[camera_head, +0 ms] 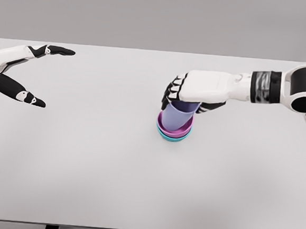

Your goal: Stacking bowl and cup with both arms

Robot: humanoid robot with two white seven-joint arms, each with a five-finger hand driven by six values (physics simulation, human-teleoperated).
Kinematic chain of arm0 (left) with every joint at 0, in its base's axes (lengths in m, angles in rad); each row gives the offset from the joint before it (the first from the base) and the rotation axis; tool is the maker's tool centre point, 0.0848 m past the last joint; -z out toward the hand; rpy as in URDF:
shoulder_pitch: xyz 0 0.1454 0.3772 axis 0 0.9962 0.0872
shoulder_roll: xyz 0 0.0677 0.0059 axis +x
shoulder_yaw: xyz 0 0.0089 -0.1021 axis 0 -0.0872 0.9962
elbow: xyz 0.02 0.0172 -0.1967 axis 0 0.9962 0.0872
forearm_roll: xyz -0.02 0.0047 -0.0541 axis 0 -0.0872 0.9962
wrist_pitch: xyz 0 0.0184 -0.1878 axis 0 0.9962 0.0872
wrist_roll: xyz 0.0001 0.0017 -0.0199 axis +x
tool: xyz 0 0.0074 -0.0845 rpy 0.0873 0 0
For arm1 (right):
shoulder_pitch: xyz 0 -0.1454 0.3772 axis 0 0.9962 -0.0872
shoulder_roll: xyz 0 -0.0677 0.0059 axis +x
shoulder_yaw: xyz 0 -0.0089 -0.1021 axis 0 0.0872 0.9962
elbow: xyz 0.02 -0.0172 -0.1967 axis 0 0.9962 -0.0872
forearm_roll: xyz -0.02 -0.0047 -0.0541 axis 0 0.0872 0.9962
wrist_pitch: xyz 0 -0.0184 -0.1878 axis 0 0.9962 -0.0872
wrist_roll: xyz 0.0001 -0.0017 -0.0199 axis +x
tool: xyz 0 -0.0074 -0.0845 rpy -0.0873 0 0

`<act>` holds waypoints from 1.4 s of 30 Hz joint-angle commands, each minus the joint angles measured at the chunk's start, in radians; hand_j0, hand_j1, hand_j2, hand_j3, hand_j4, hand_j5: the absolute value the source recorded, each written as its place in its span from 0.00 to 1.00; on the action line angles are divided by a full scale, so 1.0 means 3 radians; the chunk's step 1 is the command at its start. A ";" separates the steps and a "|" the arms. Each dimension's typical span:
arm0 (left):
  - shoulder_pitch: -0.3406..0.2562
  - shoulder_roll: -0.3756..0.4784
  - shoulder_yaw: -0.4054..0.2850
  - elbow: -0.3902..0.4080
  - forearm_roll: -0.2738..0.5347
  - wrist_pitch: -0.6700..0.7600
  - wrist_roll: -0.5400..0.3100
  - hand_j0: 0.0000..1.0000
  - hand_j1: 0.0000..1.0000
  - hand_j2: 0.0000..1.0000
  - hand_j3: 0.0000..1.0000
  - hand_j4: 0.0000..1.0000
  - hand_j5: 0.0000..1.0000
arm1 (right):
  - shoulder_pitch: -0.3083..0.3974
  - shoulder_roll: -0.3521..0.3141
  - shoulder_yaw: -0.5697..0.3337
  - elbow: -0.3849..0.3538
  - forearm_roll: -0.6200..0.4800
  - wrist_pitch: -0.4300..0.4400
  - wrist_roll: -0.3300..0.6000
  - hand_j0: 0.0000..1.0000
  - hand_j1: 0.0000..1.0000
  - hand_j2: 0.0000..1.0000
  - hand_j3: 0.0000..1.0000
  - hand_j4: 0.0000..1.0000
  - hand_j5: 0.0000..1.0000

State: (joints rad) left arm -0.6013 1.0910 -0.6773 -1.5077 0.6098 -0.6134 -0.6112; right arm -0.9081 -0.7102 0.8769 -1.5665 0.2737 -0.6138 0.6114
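At the left edge of the white table (84,183), the left hand (18,72) pokes into the picture, and its arm is cut off by the frame, so only the hand and a bit of wrist show. Its fingers are spread wide apart. One finger (60,50) points to the right near the far side of the table, and another points right and down, closer to the near side. There is nothing between them, and the hand holds nothing. It is well apart from the stack.

Near the middle of the table, a little to the right, sits the stack. A teal bowl (172,139) is at the bottom, and only a thin curve of its rim shows. A pink-purple bowl (165,128) rests inside it, and mostly its rim shows too. A pale purple cup (176,116) stands in the pink-purple bowl, leaning a bit toward the far side. The bottom of the cup is hidden in the bowl, and its top is hidden under the hand.

The right hand (194,94) lies over the top of the cup. Its black-tipped fingers (172,89) curl down around the cup's far left side, and more dark fingers show on the cup's right side. The hand is wrapped on the cup. How hard it squeezes is not clear, because the palm hides the touching spots.

The right arm (266,86) reaches in from the right edge of the table, and its shoulder end is cut off by the frame.
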 commanded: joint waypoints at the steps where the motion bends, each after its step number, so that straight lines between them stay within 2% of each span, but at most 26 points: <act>1: 0.0000 0.0004 0.0003 -0.0001 0.0028 0.0008 0.0001 1.00 1.00 1.00 1.00 1.00 1.00 | 0.0005 -0.0021 -0.0008 0.0006 -0.0018 0.0010 -0.0002 0.74 0.74 0.74 0.74 0.74 0.74; 10: 0.0000 0.0004 0.0003 0.0004 0.0028 0.0008 0.0001 1.00 1.00 1.00 1.00 1.00 1.00 | 0.0031 -0.0015 -0.0003 0.0042 0.0049 0.0010 -0.0002 0.78 0.78 0.78 0.78 0.78 0.78; 11: 0.0000 0.0004 0.0003 0.0004 0.0028 0.0008 0.0001 1.00 1.00 1.00 1.00 1.00 1.00 | 0.0036 -0.0015 -0.0003 0.0037 0.0054 0.0010 -0.0002 0.85 0.85 0.85 0.85 0.85 0.85; 12: 0.0000 0.0004 0.0003 0.0004 0.0028 0.0008 0.0001 1.00 1.00 1.00 1.00 1.00 1.00 | 0.0036 -0.0021 -0.0003 0.0027 0.0054 0.0010 -0.0002 0.98 0.98 0.98 0.98 0.98 0.98; 13: 0.0000 0.0004 0.0003 0.0004 0.0028 0.0008 0.0001 1.00 1.00 1.00 1.00 1.00 1.00 | 0.0031 -0.0021 -0.0003 -0.0014 0.0054 0.0010 -0.0002 1.00 1.00 1.00 1.00 1.00 1.00; 15: 0.0000 0.0004 0.0003 0.0004 0.0028 0.0008 0.0001 1.00 1.00 1.00 1.00 1.00 1.00 | 0.0031 -0.0021 -0.0008 -0.0045 0.0054 0.0010 -0.0002 1.00 1.00 1.00 1.00 1.00 1.00; 19: 0.0000 0.0004 0.0003 0.0004 0.0028 0.0008 0.0001 1.00 1.00 1.00 1.00 1.00 1.00 | 0.0031 -0.0097 -0.0105 -0.0296 0.0044 0.0010 -0.0002 1.00 1.00 1.00 1.00 1.00 1.00; 22: 0.0000 0.0004 0.0003 0.0004 0.0028 0.0008 0.0001 1.00 1.00 1.00 1.00 1.00 1.00 | 0.0061 -0.0363 -0.0570 -0.0245 0.0008 0.0010 -0.0002 1.00 1.00 1.00 1.00 1.00 1.00; 23: 0.0000 0.0004 0.0003 -0.0001 0.0028 0.0008 0.0001 1.00 1.00 1.00 1.00 1.00 1.00 | 0.0128 -0.0470 -0.0765 -0.0219 -0.0002 0.0010 -0.0002 1.00 1.00 1.00 1.00 1.00 1.00; 25: 0.0000 0.0004 0.0003 -0.0001 0.0028 0.0008 0.0001 1.00 1.00 1.00 1.00 1.00 1.00 | 0.0460 -0.0614 -0.1087 -0.0117 0.0003 0.0010 -0.0002 1.00 1.00 1.00 1.00 1.00 1.00; 27: 0.0000 0.0009 0.0003 0.0015 0.0028 0.0008 0.0001 1.00 1.00 1.00 1.00 1.00 1.00 | 0.0619 -0.0685 -0.1169 0.0077 0.0003 0.0010 -0.0002 1.00 1.00 1.00 1.00 1.00 1.00; 28: 0.0000 0.0009 0.0003 0.0020 0.0028 0.0008 0.0001 1.00 1.00 1.00 1.00 1.00 1.00 | 0.0680 -0.0736 -0.1174 0.0272 0.0003 0.0010 -0.0002 1.00 1.00 1.00 1.00 1.00 1.00; 30: 0.0000 0.0009 0.0003 0.0035 0.0023 0.0008 0.0001 1.00 1.00 1.00 1.00 1.00 1.00 | 0.0716 -0.0772 -0.1174 0.0349 0.0003 0.0010 -0.0002 1.00 1.00 1.00 1.00 1.00 1.00; 33: 0.0000 0.0009 0.0008 0.0045 0.0023 0.0008 0.0001 1.00 1.00 1.00 1.00 1.00 1.00 | 0.0742 -0.0772 -0.1149 0.0216 0.0003 0.0010 -0.0002 1.00 1.00 1.00 1.00 1.00 1.00; 35: 0.0000 0.0014 0.0003 0.0040 0.0023 0.0008 0.0001 1.00 1.00 1.00 1.00 1.00 1.00 | 0.0813 -0.0742 -0.1128 0.0006 0.0008 0.0010 -0.0002 1.00 1.00 1.00 1.00 1.00 1.00; 42: 0.0000 0.0019 0.0008 0.0056 -0.0003 0.0008 0.0001 1.00 1.00 1.00 1.00 1.00 1.00 | 0.0823 -0.0747 -0.1139 0.0001 0.0003 0.0010 -0.0002 1.00 1.00 1.00 1.00 1.00 1.00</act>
